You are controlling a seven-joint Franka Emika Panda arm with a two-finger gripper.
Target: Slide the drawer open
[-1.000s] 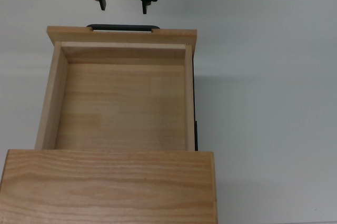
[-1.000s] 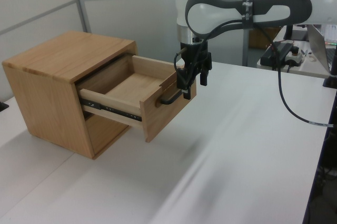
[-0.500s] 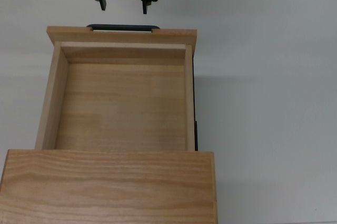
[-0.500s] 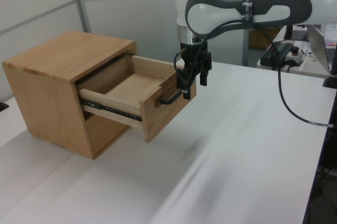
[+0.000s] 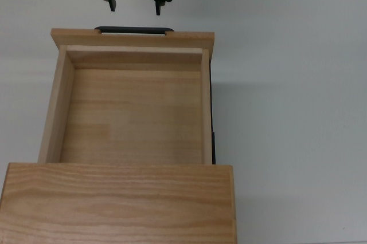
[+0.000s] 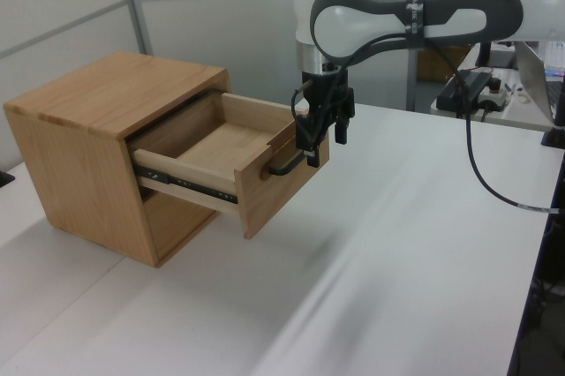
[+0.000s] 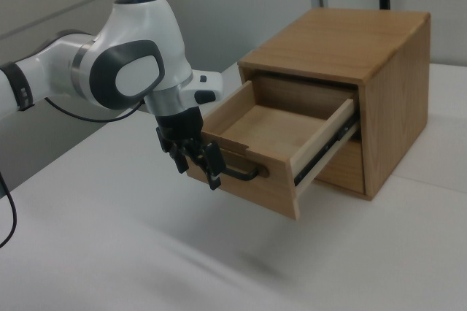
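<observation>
**Hovering tool, drawer pulled out**

Hovering just in front of the drawer's front panel, the tool (image 5: 135, 4) has its two fingers spread apart and grasps nothing. In the top view its fingertips (image 5: 113, 7) sit a little above the handle (image 5: 134, 29) in the frame, with a strip of white desk visible between them. In the left view the tool (image 6: 323, 144) hangs from the white and grey arm (image 6: 397, 14), its fingers pointing down beside the upper edge of the front panel. In the right view the tool (image 7: 197, 163) appears close to the handle (image 7: 241, 174), at the handle's end on the right view's left; whether it touches the bar there I cannot tell.

The drawer (image 5: 133, 103) is slid well out of the cabinet (image 5: 119, 203), its bare wooden inside open to view. In the left view the drawer (image 6: 225, 151) juts from the upper opening of the cabinet (image 6: 93, 142) toward the left view's right, and a black slide rail (image 6: 185, 184) runs along its side. In the right view the drawer (image 7: 273, 132) juts toward the right view's left from the cabinet (image 7: 368, 70).

The cabinet stands on the white desk (image 5: 287, 83). At the far right of the left view, black cables (image 6: 481, 164) trail from the arm, with some equipment behind them.
</observation>
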